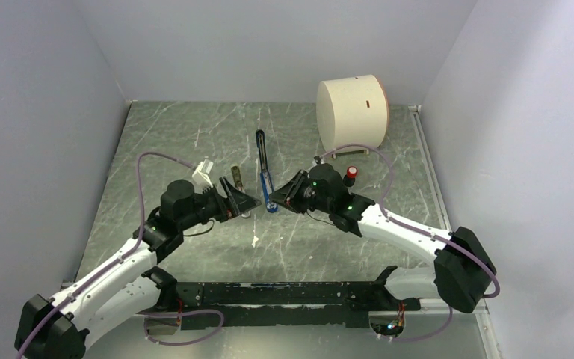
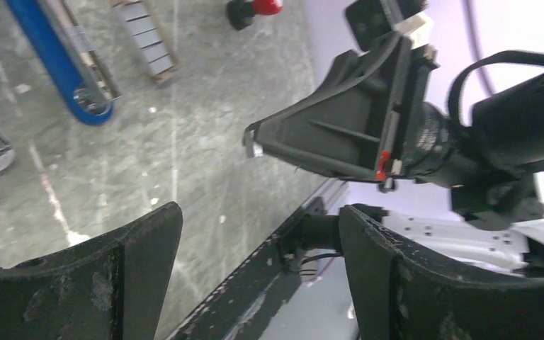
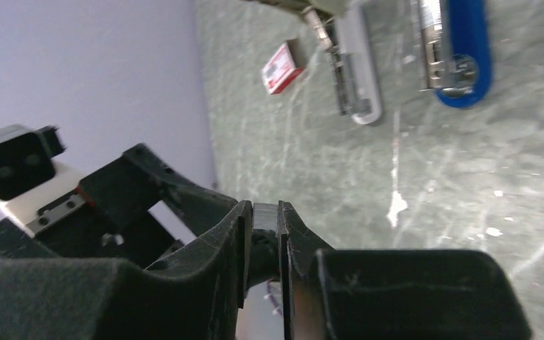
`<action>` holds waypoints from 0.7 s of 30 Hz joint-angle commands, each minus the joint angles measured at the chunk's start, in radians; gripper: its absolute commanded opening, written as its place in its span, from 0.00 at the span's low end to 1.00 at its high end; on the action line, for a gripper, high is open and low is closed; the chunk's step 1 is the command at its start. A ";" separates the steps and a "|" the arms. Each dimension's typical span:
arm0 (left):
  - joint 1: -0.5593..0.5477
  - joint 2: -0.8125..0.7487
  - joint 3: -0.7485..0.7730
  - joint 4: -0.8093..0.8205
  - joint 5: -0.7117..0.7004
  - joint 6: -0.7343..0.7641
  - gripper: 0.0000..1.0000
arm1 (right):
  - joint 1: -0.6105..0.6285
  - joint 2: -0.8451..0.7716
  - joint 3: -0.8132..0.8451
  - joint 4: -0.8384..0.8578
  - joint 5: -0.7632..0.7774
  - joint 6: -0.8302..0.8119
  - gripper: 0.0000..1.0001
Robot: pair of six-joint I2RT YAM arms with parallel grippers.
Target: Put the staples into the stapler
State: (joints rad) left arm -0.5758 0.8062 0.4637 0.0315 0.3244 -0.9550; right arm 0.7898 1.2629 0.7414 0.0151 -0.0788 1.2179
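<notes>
So the small slim blue stapler with the long black hinged arm was lying near the middle of the marbled grey-green tabletop. Its arm was swung open and pointing away from the robot, and the blue base sat right between the two tools. The right tool was clenched on a little grey block. It looked like the strip of staples to me, though it was too small to be sure. It hovered just beside the blue end, not yet over the channel. The left tool was released, fingers spread wide with nothing in it, just off the other side of the stapler.

My take: this was the hand-over bit, from the right tool to the left in mid-air. To do it well I'd turn the wrist so the strip lines up with the gap between the left tool's fingers. Then I'd come straight across so it goes in rather than bumping a finger. Only a sliver stuck out past the fingers, so I'd let go only once the left tool had hold of it, otherwise it could tip or snap. The stapler looked light and would probably skate, so pinning the blue base with the freed right tool would help later. I'd also steer clear of the loose silvery-grey metal strip lying just beside the stapler. The small red box was further off.
</notes>
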 commanded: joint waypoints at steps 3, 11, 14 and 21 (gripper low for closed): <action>-0.006 -0.003 -0.047 0.271 0.085 -0.207 0.86 | -0.019 -0.013 -0.046 0.256 -0.183 0.111 0.23; -0.005 0.055 -0.123 0.550 0.159 -0.337 0.67 | -0.020 -0.006 -0.056 0.371 -0.233 0.161 0.23; -0.005 0.066 -0.130 0.600 0.164 -0.356 0.58 | -0.019 -0.012 -0.074 0.407 -0.236 0.182 0.23; -0.005 0.059 -0.156 0.680 0.129 -0.384 0.47 | -0.019 -0.023 -0.090 0.428 -0.242 0.198 0.23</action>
State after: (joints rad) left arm -0.5777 0.8745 0.3252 0.5949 0.4500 -1.3132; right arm 0.7780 1.2629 0.6685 0.3923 -0.3000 1.3918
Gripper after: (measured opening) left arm 0.496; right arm 0.233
